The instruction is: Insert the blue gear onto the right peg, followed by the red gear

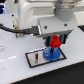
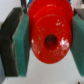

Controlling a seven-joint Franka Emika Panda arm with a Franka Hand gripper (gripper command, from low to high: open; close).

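The blue gear (image 1: 51, 53) lies flat on the grey black-edged plate (image 1: 37, 58), at the plate's end on the exterior view's right; the right peg stands up through its centre. The left peg (image 1: 36, 56) stands free as a thin dark pin. My gripper (image 1: 55, 43) is shut on the red gear (image 1: 55, 42) and holds it just above the blue gear. In the wrist view the red gear (image 2: 49, 33) fills the picture between the green finger pads (image 2: 22, 46), its centre hole dark. The blue gear is mostly hidden in the wrist view.
The plate rests on a white table (image 1: 15, 70). The arm's white body (image 1: 35, 15) and a black cable (image 1: 20, 31) hang over the back of the scene.
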